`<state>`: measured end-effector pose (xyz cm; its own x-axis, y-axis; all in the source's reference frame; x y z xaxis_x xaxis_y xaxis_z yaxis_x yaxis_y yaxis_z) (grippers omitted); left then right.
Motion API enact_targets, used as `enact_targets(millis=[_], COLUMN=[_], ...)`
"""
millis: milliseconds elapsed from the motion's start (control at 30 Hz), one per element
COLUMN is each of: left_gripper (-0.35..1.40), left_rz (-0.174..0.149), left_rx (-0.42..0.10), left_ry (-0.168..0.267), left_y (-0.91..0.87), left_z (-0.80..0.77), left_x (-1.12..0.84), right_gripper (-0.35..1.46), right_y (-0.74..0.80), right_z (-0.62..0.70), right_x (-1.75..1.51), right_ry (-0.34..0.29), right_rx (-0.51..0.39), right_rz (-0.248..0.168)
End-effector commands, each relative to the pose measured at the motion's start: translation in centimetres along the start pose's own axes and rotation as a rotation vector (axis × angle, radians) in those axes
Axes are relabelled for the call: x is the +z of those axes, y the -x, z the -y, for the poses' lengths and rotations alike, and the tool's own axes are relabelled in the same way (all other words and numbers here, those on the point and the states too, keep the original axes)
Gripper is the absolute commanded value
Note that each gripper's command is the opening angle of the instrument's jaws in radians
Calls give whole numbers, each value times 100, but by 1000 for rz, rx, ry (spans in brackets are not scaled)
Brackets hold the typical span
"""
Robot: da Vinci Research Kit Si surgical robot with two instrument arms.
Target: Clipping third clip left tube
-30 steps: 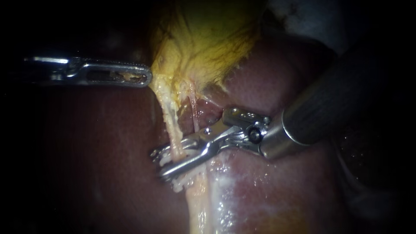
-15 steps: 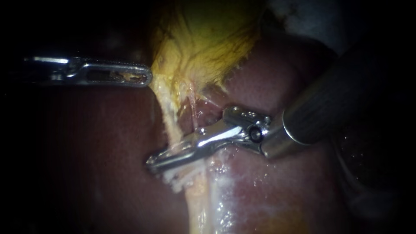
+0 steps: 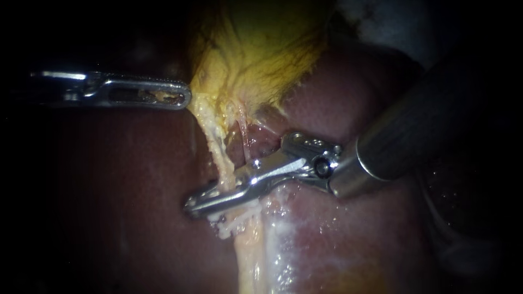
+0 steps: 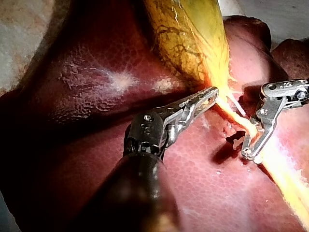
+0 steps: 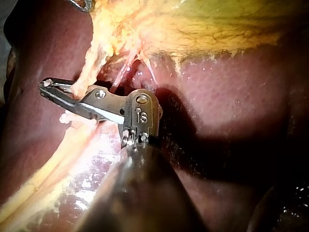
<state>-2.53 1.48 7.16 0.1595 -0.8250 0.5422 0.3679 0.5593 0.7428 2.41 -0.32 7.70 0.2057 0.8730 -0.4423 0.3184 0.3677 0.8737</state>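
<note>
Our right instrument [image 3: 202, 200] has its jaws closed across the left tube [image 3: 219, 158], low on it and close over the liver [image 3: 136, 190]. Our left instrument [image 3: 180, 97] clamps the edge of the gallbladder [image 3: 256, 49]. We judge that a sideways pull while clamped could tear the tube, and the jaws could also catch the thin pink tube [image 3: 243, 139] just beside it. The left tube looks pale yellow, ragged and stretched straight.

Surgical bench, liver [image 4: 96, 87], yellow gallbladder [image 4: 193, 34], pale surface [image 4: 21, 34] at liver's edge
</note>
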Motion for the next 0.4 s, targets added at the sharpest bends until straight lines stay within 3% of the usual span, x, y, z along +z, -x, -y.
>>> enact_targets(millis=[33,400], left_gripper=[-35,-35], left_rz=[0,0], left_rx=[0,0], left_ry=[0,0], left_y=[0,0], left_z=[0,0], left_x=[0,0], right_gripper=[-35,-35], right_y=[0,0], right_z=[0,0], right_x=[0,-1], right_ry=[0,-1], right_rx=[0,0], right_rz=[0,1])
